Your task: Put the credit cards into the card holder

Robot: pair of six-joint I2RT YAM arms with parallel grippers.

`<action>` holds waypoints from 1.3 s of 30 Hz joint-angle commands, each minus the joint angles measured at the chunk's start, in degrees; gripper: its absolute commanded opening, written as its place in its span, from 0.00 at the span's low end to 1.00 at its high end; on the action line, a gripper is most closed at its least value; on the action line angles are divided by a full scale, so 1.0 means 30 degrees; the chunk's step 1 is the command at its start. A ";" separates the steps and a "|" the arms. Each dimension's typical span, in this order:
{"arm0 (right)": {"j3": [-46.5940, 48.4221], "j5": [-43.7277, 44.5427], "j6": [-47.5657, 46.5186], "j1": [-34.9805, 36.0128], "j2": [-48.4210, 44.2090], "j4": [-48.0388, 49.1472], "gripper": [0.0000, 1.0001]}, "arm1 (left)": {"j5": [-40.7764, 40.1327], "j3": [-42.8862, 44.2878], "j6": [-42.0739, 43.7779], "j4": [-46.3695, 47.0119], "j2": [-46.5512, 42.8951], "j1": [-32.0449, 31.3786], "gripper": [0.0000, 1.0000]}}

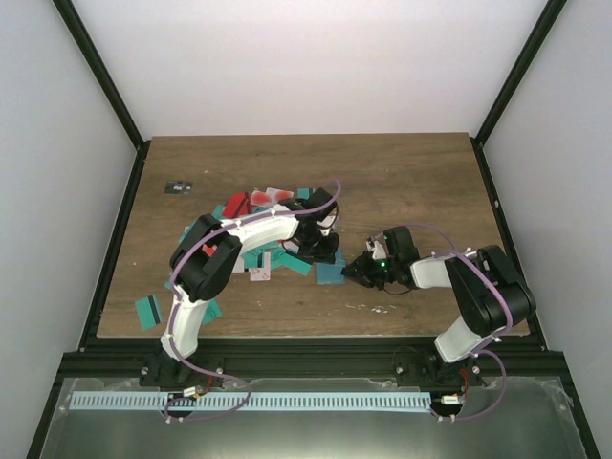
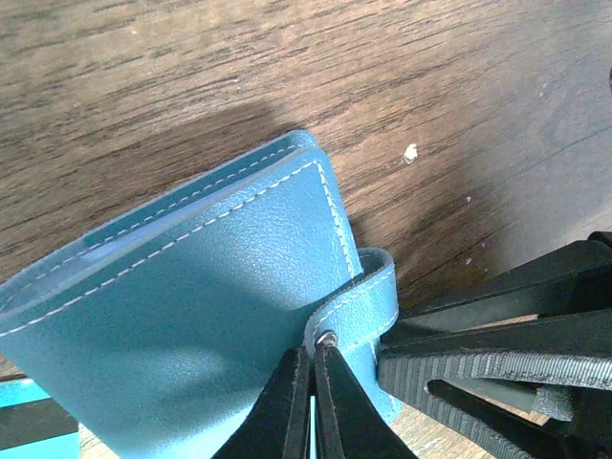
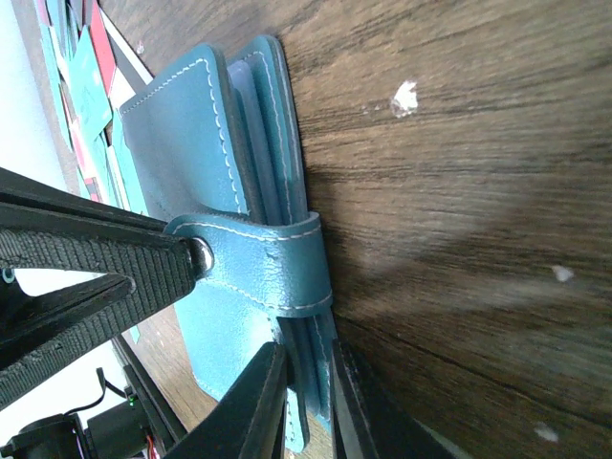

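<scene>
The blue-teal card holder (image 1: pixel 330 275) lies on the wooden table between my two grippers. In the left wrist view the card holder (image 2: pixel 191 287) is closed, and its closure strap (image 2: pixel 368 296) curls round its edge. My left gripper (image 2: pixel 314 359) is shut on the strap's end at the metal snap. My right gripper (image 3: pixel 306 363) is shut on the card holder's (image 3: pixel 182 124) edge just below the strap (image 3: pixel 268 263). In the top view the left gripper (image 1: pixel 330 251) and right gripper (image 1: pixel 352 272) meet at the holder. Teal, red and white-pink credit cards (image 1: pixel 258 206) lie in a heap under the left arm.
A lone teal card (image 1: pixel 146 311) lies near the table's front left edge. A small dark object (image 1: pixel 176 187) sits at the far left. A teal card with a black stripe (image 2: pixel 33 426) lies next to the holder. White crumbs (image 1: pixel 378 307) dot the wood near the front.
</scene>
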 commanded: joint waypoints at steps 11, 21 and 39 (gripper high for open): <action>-0.0928 0.3346 -0.0166 0.0104 0.1325 -0.3189 0.16 | -0.1558 -0.0149 0.0442 -0.2507 0.2055 0.0551 0.04; -0.0874 0.3357 -0.0137 0.0126 0.1490 -0.3188 0.16 | -0.2123 -0.0975 0.0840 -0.3197 0.2383 0.1346 0.04; -0.0610 0.3488 -0.0222 0.0125 0.1827 -0.3509 0.16 | -0.3284 -0.1453 0.1356 -0.4162 0.4822 0.1931 0.04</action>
